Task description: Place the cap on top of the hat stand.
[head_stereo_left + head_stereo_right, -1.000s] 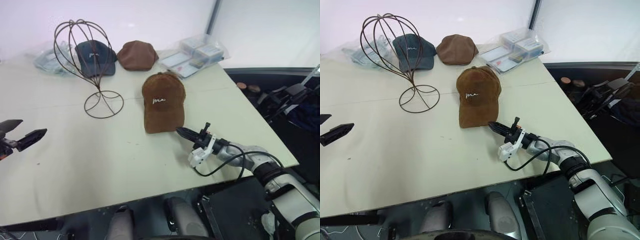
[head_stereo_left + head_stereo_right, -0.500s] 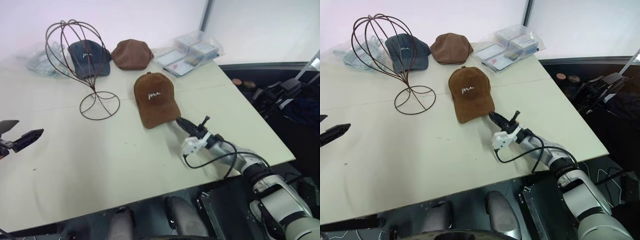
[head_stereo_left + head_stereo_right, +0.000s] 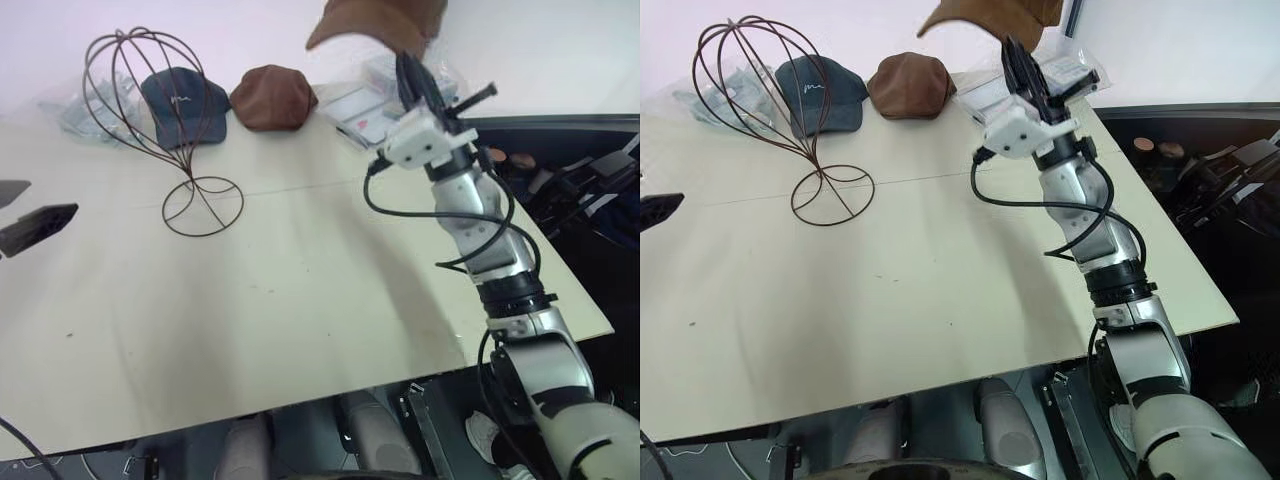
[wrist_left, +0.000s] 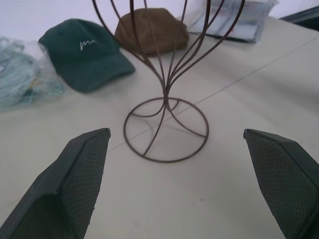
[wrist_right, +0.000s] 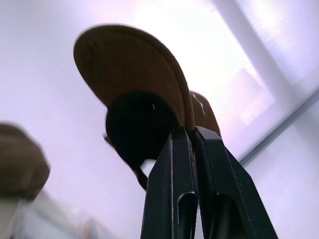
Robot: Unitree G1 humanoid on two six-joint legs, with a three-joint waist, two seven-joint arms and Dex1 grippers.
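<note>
Cap (image 3: 375, 22): aloft, clear of counter (image 3: 250, 300), for carry to hat stand (image 3: 160, 110).
R gripper (image 5: 192, 134): clenched on brim edge — cap hangs free.
L gripper (image 4: 182, 174): released, facing stand base — judged ready to steady it.

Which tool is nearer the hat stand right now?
Left. The left tool hangs open facing the hat stand from the table's near-left side. The right tool, shut on the cap, is raised well to the stand's right.
</note>
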